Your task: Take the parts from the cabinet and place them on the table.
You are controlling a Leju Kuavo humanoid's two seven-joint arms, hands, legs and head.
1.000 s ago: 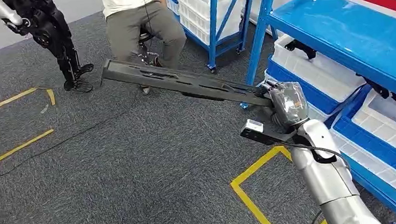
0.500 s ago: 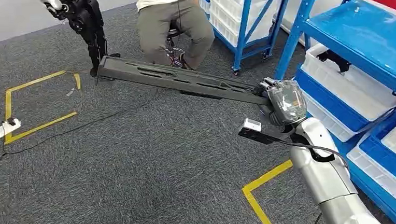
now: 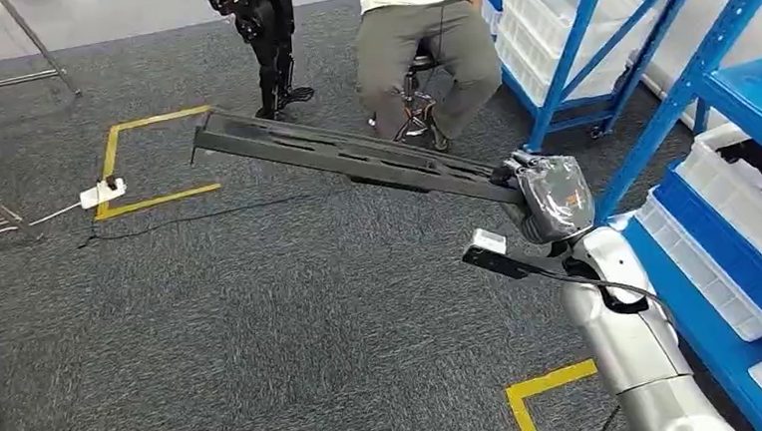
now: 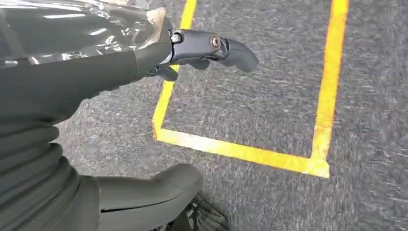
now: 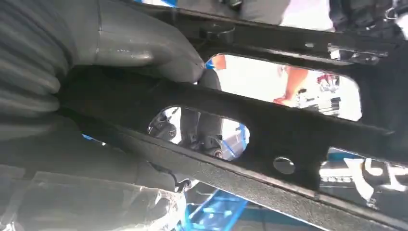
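We see the right hand [image 3: 548,197], wrapped in clear plastic, grasping one end of a long black slotted part [image 3: 343,156]. The part juts out from the hand over the grey carpet [image 3: 263,313], held in the air roughly level, with its far end toward a yellow tape outline [image 3: 150,162] on the floor. In the right wrist view the thick grey thumb [image 5: 144,45] presses on top of the part's bar [image 5: 269,127] and the darker fingers wrap under it, so the grip is firm around the perforated frame.

The left hand [image 4: 207,48] hangs above the carpet beside a yellow tape rectangle [image 4: 269,154]. Its dark fingers are lightly curled and hold nothing; it is released.

Blue shelving [image 3: 719,85] with white bins [image 3: 745,193] stands to the robot's right, near the right arm. A person [image 3: 426,43] in grey trousers sits on a stool [image 3: 416,93] beyond the part. Another dark robot's legs [image 3: 269,42] stand just beside the person, and a white power strip [image 3: 102,193] lies on the yellow tape.
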